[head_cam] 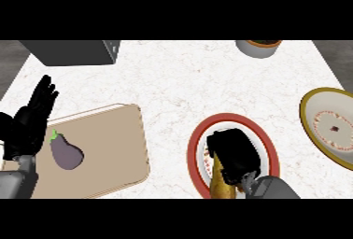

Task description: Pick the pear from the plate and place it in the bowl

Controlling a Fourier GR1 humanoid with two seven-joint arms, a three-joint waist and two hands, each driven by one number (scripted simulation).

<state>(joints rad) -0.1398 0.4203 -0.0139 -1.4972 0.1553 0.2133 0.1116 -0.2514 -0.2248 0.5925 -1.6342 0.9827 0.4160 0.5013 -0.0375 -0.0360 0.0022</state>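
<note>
A yellow-brown pear [221, 181] lies on the red-rimmed plate [266, 140] at the lower middle right. My right hand [236, 151] is directly over it, fingers curled down around its upper part, so only the pear's lower left side shows. The yellow-rimmed bowl [309, 116] sits at the right edge, apart from the plate. Near the left edge, my left hand [29, 122] rests open with its fingers pointing up and holds nothing.
A purple eggplant [66, 151] lies on a tan cutting board [110, 149] at the lower left. A dark grey box [72, 51] stands at the back left. A grey pot [259, 47] stands at the back right.
</note>
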